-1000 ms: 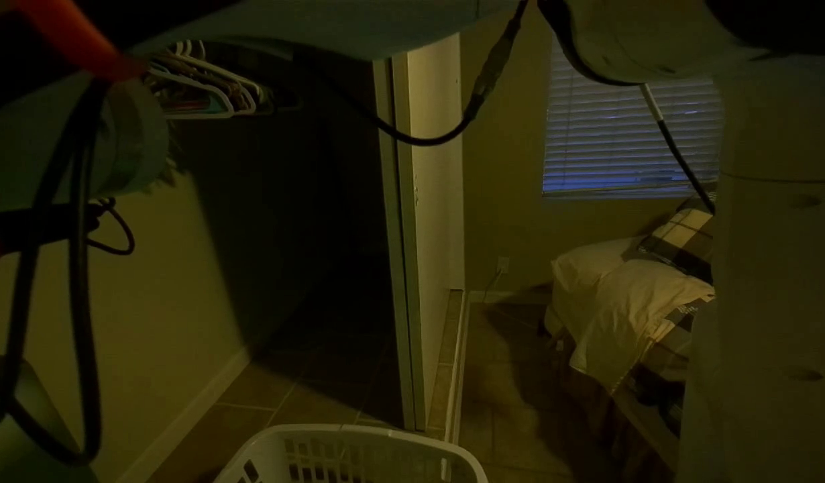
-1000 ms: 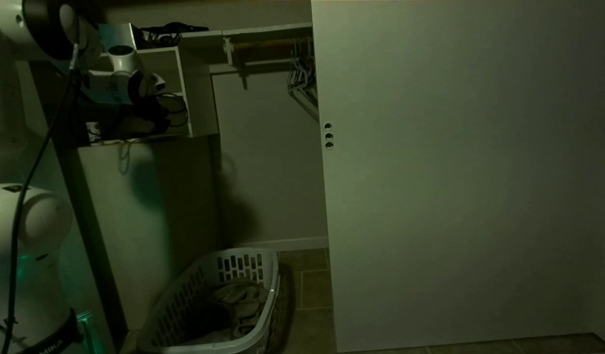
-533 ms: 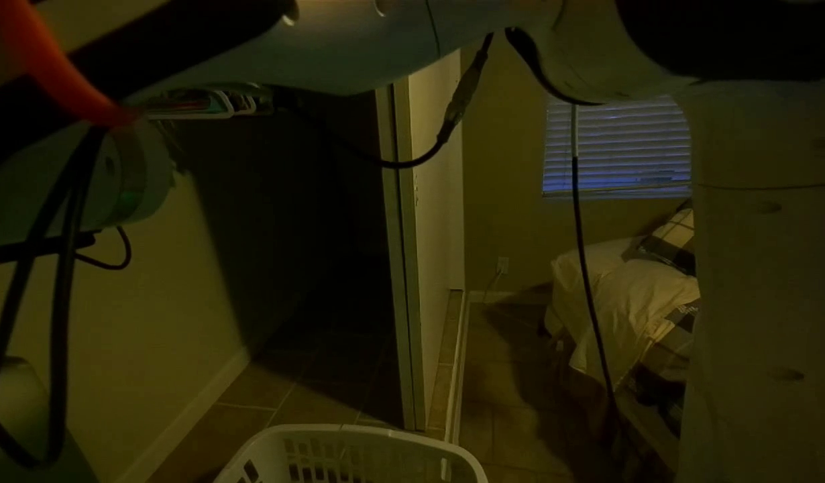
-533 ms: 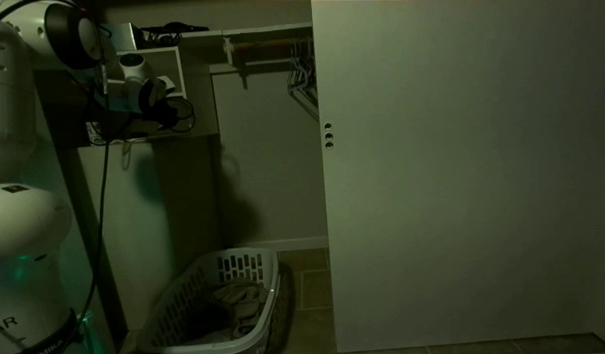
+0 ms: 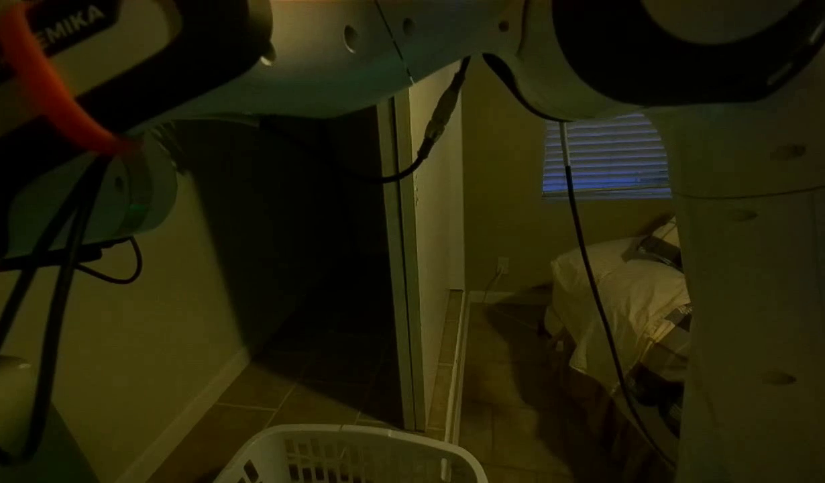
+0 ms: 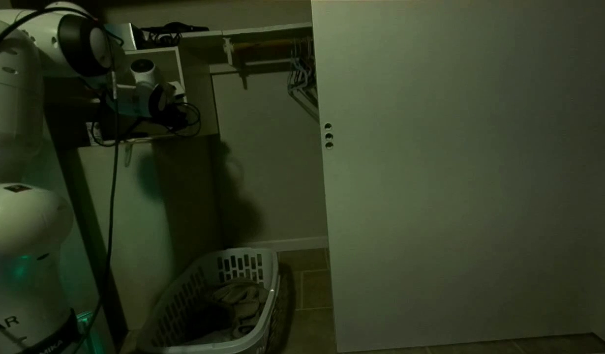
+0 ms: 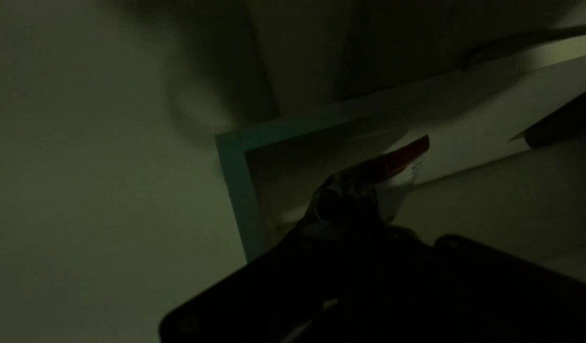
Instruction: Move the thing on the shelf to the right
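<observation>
In the wrist view a packet (image 7: 405, 157) with a red end and a pale printed side sticks out past the fingertips of my gripper (image 7: 348, 214). The gripper is a dark silhouette; its fingers meet around the packet, with no gap showing. The packet is over the corner of an open shelf unit with a pale board (image 7: 464, 114). In an exterior view the gripper (image 6: 170, 118) is a dark shape in front of that unit's right end; the packet cannot be made out there. The narrow closet shelf (image 6: 268, 29) with rail and hangers is to the right, higher up.
Hangers (image 6: 300, 78) hang beside the white sliding door (image 6: 455, 172). A slotted laundry basket (image 6: 272, 295) stands below on the floor. A small white box (image 6: 93, 132) stands in the unit; a dark object (image 7: 564, 116) lies on its board. Black cables loop around my arm.
In an exterior view my arm and gripper have moved right along the shelf unit. The arm hangs lower in both exterior views. Basket and door have not moved.
</observation>
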Robot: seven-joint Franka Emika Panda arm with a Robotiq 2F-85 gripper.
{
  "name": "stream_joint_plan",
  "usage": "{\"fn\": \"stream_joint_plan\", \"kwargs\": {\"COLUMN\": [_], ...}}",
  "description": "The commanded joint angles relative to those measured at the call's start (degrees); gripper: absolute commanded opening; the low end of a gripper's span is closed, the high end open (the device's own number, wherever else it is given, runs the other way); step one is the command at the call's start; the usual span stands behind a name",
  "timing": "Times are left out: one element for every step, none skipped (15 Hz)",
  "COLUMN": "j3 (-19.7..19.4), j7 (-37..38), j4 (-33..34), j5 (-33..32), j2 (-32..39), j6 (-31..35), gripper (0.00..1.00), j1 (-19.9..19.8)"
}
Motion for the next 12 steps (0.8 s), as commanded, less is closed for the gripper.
{"fn": "stream_joint_plan", "kwargs": {"j3": [-1.18, -0.96, -0.86, -1.08, -0.97, -0.63, -1.85, -3.75, -5.14, -6.72, -8.18, -10.19], "j7": [3.14, 3.34, 3.53, 3.99, 4.09, 4.3, 5.43, 7.32, 8.35, 9.55, 10.77, 11.97], "j4": [3.34, 3.78, 4.15, 4.34, 4.47, 4.4, 3.89, 2.93, 2.44, 1.83, 1.44, 0.82], "j5": [-0.46, -0.24, -0.21, -0.4, -0.35, 0.03, -1.01, -2.44, -3.78, -5.4, -7.18, -10.22], "j2": [2.91, 3.38, 3.76, 4.0, 4.09, 3.79, 3.14, 1.92, 1.3, 0.38, -0.51, -1.64], "j6": [0.99, 0.81, 0.78, 0.87, 0.33, -1.17, -1.97, -3.71, -4.2, -5.27, -7.18, -7.85], "gripper": [0.0, 0.0, 0.0, 0.26, 0.28, 0.33, 0.4, 0.47, 0.54, 0.62, 0.68, 0.74], "j1": [1.8, 1.88, 2.0, 2.33, 2.43, 2.42, 3.23, 4.38, 5.24, 6.27, 7.26, 8.59]}}
